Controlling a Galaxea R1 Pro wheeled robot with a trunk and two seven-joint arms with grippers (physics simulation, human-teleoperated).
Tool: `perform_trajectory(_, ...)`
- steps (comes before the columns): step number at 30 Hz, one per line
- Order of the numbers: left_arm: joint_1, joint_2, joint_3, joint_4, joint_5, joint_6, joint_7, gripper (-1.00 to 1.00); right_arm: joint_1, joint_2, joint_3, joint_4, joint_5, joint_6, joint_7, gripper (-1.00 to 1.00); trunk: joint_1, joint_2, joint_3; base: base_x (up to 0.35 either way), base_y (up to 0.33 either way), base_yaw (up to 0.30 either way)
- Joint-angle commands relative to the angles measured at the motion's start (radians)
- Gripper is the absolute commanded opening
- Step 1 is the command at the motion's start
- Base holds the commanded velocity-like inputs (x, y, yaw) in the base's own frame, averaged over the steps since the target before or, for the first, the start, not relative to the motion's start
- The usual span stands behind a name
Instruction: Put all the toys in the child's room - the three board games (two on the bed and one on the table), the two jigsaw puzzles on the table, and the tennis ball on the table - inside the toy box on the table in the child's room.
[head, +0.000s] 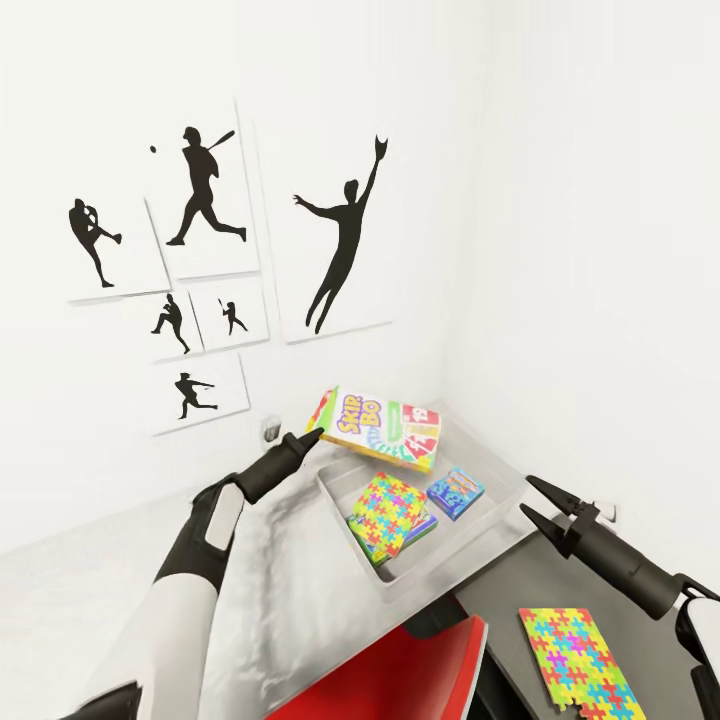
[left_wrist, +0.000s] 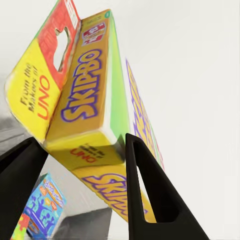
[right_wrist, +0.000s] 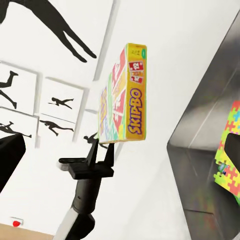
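Note:
My left gripper is shut on the edge of the yellow-green Skip-Bo board game, which hangs tilted over the far end of the grey toy box. The left wrist view shows the box clamped between the black fingers. One jigsaw puzzle and the small blue board game lie inside the toy box. Another jigsaw puzzle lies flat on a dark grey surface at the lower right. My right gripper stands open and empty beside the toy box's right end.
The toy box sits on the pale table in a white corner. Black silhouette pictures hang on the left wall. A red chair is below the table's near edge.

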Motion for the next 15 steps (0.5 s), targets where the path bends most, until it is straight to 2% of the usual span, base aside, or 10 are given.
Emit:
perform_trajectory(1,-0.001,-0.001,-0.02,0.009,0.011,-0.001,-0.001,-1.0,-0.001,0.0,-0.002,0.0,0.005,0.005,0.006,1.0,0.001,-0.002,-0.002,0.0,0.0,0.0)
perform_trajectory(6,-0.001,-0.001,-0.117,0.028,0.023,-0.022,0.005,-1.0,-0.001,0.0,-0.003,0.0,0.005,0.005,0.006,1.0,0.001,-0.002,-0.002,0.0,0.0,0.0)
perform_trajectory(8,-0.001,-0.001,-0.14,0.029,0.036,-0.029,0.006,-1.0,-0.001,0.0,-0.003,-0.001,0.005,0.005,0.007,1.0,0.001,-0.002,-0.002,0.0,0.0,0.0)
perform_trajectory(10,-0.001,-0.001,-0.161,0.035,0.069,-0.041,0.009,-1.0,-0.001,0.0,-0.003,-0.003,0.004,0.005,0.007,1.0,0.001,-0.002,-0.002,0.0,0.0,0.0)
perform_trajectory(12,-0.001,-0.001,-0.199,0.057,0.107,-0.063,0.021,-1.0,-0.001,0.0,-0.003,-0.005,0.004,0.005,0.008,1.0,0.001,-0.002,-0.002,0.0,0.0,0.0)
perform_trajectory(15,0.0,-0.001,-0.321,0.09,0.2,-0.142,0.106,-1.0,-0.001,-0.001,-0.011,-0.007,0.004,0.006,0.008,1.0,0.001,-0.002,-0.002,0.0,0.0,0.0)
